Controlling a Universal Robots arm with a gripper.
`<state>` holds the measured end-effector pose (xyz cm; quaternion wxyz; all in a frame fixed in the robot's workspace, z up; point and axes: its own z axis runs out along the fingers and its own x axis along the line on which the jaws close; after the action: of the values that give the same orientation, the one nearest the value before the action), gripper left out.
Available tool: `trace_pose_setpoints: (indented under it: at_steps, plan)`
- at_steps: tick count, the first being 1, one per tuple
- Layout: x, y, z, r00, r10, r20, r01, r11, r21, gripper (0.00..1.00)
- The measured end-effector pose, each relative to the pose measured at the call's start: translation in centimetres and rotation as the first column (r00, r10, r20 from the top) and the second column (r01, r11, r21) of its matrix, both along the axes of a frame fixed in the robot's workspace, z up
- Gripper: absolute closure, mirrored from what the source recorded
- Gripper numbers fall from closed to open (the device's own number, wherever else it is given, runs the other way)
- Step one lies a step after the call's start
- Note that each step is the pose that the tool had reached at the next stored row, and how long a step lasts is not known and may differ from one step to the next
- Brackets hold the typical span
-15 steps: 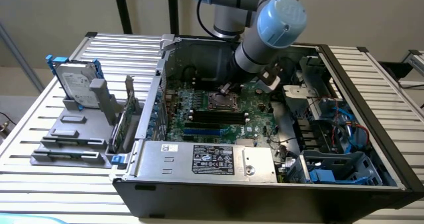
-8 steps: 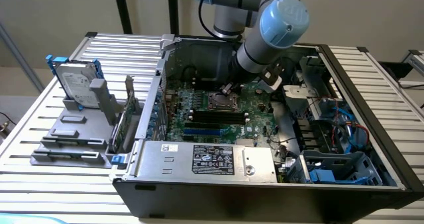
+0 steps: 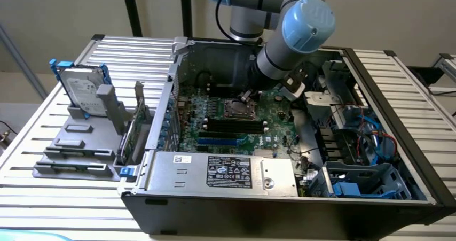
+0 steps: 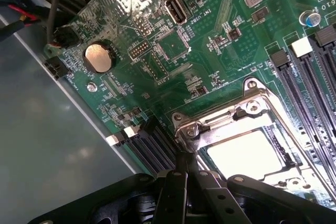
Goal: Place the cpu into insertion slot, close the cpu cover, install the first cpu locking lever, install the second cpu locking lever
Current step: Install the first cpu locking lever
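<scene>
The cpu (image 4: 244,153) lies pale and flat in the insertion slot (image 3: 235,108) on the green board. The silvery cpu cover (image 4: 252,109) is folded down over it, so the chip shows through the cut-out centre. My gripper (image 4: 184,162) is shut, with its dark fingertips pressed together right at the socket's corner. A bent metal locking lever end (image 4: 191,129) sits at that corner, just beyond the tips. I cannot tell whether the tips touch it. In the exterior view my gripper (image 3: 246,95) hangs just above the socket's far edge.
Black memory slots (image 4: 310,77) run beside the socket, and a coin battery (image 4: 98,57) sits on the board. The grey power supply box (image 3: 224,171) closes the case's near side. Cables and drive bays (image 3: 356,145) fill the exterior view's right. A hard drive (image 3: 82,91) stands outside on the exterior view's left.
</scene>
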<state>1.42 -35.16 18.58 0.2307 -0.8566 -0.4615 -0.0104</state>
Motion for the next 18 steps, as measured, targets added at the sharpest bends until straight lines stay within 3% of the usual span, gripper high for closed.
trace_pose_setpoints:
  at_steps: [3, 9, 18]
  plan:
    - [0.06, 0.00, -0.08, 1.0000, 0.001, 0.0001, -0.001, 1.0000, 0.0043, 0.89]
    - [0.10, 0.02, -0.19, 1.0000, 0.003, 0.0003, -0.003, 0.9997, 0.0227, 0.89]
    - [-0.21, -0.21, 0.44, 1.0000, 0.003, -0.0013, -0.003, 0.9997, 0.0232, 0.89]
